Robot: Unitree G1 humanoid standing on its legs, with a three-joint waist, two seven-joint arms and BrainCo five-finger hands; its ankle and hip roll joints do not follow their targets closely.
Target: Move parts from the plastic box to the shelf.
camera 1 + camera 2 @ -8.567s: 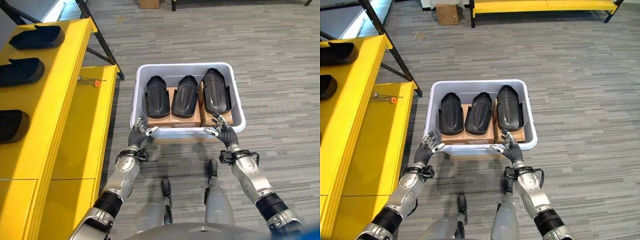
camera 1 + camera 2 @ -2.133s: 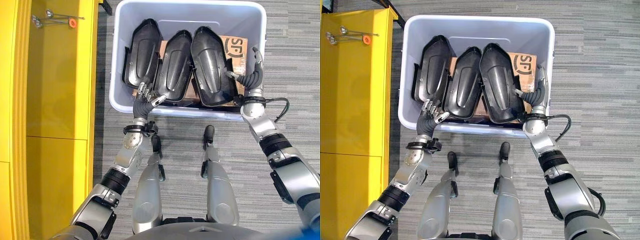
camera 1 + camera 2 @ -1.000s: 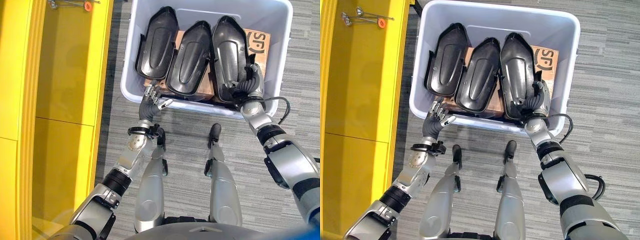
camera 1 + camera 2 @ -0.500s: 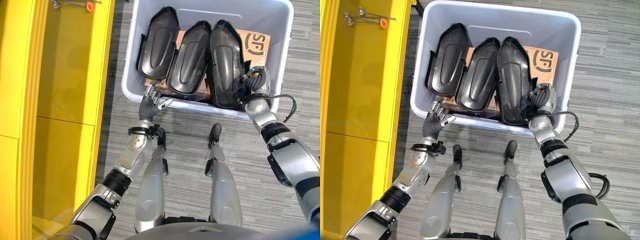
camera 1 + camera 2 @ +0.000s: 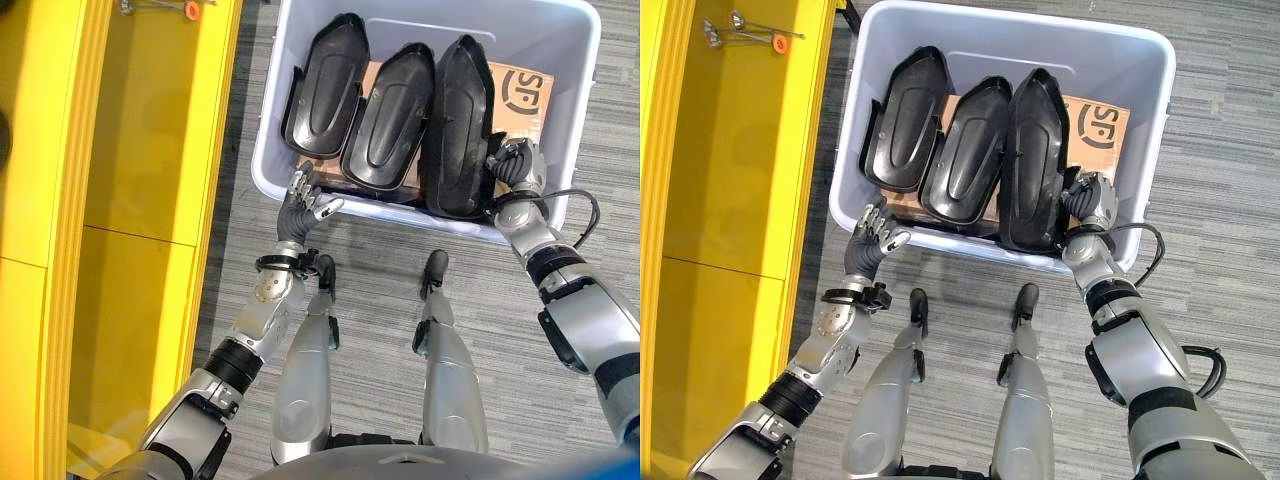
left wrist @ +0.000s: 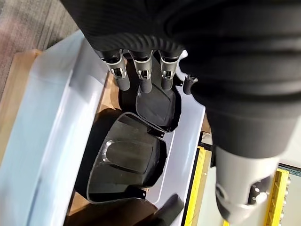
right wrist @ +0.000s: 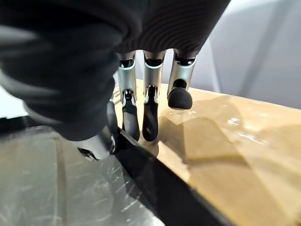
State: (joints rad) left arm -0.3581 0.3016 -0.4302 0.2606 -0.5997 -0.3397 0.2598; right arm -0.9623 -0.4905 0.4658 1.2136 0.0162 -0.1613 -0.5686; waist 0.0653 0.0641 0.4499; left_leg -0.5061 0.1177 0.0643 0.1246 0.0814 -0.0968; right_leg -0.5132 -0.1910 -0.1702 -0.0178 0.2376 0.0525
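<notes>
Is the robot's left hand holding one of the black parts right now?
No, the left hand hangs with relaxed fingers at the near rim of the plastic box, touching none of the black parts.

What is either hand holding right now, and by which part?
The right hand grips the rightmost black part by its near right edge, tipping it up. The left hand holds nothing.

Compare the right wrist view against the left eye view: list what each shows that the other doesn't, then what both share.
Right wrist view alone: the fingers of the right robot hand curled over the black part's edge, seen close.

Left eye view alone: the yellow shelf, the plastic box's near rim, two more black parts, and the open left robot hand at that rim.

Both: the right robot hand, the gripped part and the cardboard under it.
</notes>
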